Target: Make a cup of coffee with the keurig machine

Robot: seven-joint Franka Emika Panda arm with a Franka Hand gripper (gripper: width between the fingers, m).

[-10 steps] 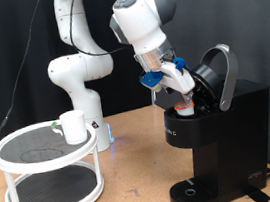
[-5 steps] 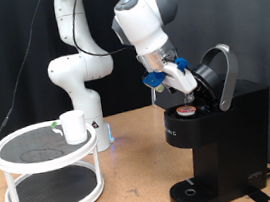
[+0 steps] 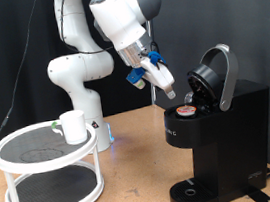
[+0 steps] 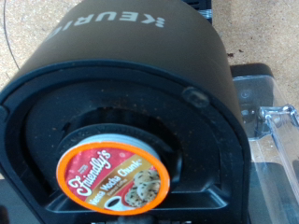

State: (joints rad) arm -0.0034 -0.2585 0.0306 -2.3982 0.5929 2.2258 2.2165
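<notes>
Matte black boxy keurig machine (image 3: 215, 130) stands at the right of the wooden table (image 3: 138, 196), rounded lid hinged up, and an orange-rimmed foil-topped pod (image 4: 112, 177) sits in its round brew chamber. The tool (image 3: 171, 89) hangs just up-left of the open chamber with nothing between its fingers; can't tell if it's open or closed. Plain white ceramic cup (image 3: 74, 127) sits on the top tier of the round white two-tier stand (image 3: 49, 172) at far left.
</notes>
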